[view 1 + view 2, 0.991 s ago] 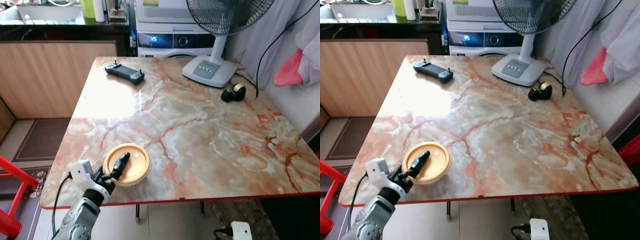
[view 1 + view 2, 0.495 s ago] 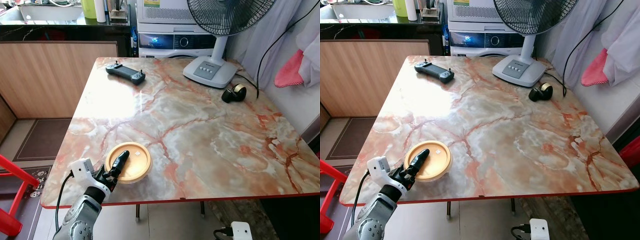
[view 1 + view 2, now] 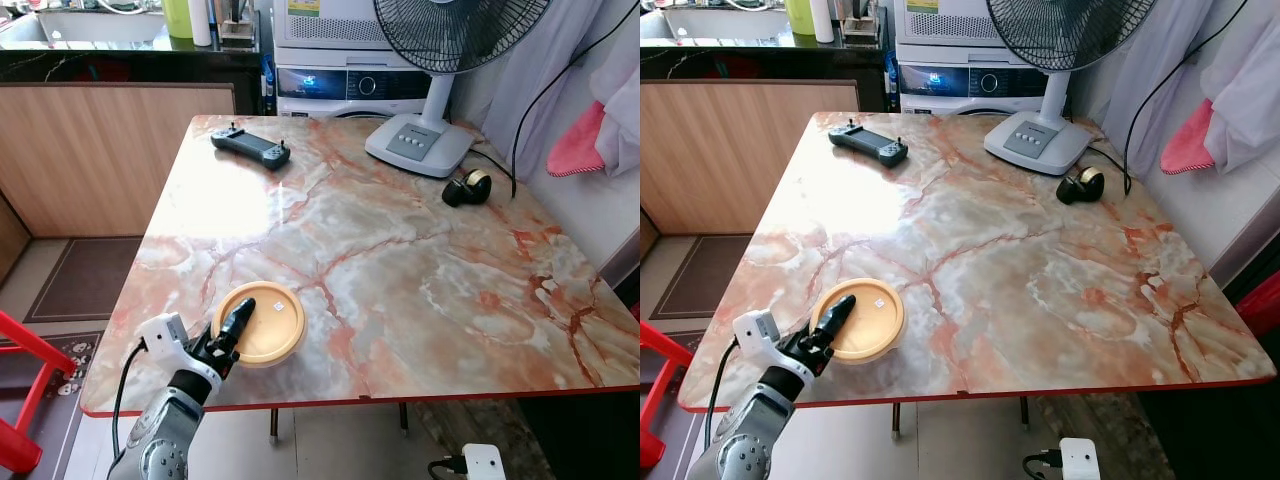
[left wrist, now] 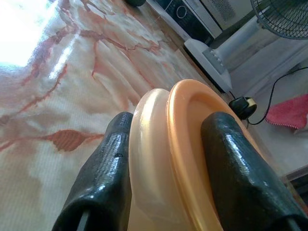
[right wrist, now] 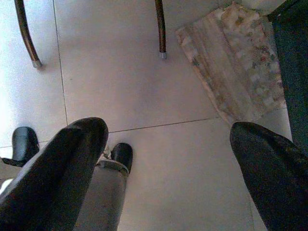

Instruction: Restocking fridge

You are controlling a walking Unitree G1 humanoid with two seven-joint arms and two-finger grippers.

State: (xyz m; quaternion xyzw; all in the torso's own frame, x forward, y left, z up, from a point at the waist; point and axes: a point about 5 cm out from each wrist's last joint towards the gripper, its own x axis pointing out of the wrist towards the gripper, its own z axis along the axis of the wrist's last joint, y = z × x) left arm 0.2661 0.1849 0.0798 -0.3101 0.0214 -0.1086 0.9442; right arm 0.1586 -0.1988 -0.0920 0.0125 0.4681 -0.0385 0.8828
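A round, shallow container with an orange lid [image 3: 265,320] is held just above the front left corner of the marble table [image 3: 400,270]. My left gripper [image 3: 233,328] reaches over the table's front edge and is shut on this container, one black finger lying across the lid. In the left wrist view the two fingers [image 4: 103,173] clamp the pale tub and orange lid [image 4: 185,144] from both sides. My right gripper [image 5: 166,130] hangs open over the tiled floor beside the table legs.
A black game controller [image 3: 250,147] lies at the table's far left. A fan base [image 3: 418,143] and a tape roll [image 3: 467,186] stand at the far right. A red stool [image 3: 20,400] is on the floor to the left, and a pink cloth [image 3: 578,140] hangs to the right.
The view has shifted slightly. The left gripper stays shut on the container at the same spot just above the table.
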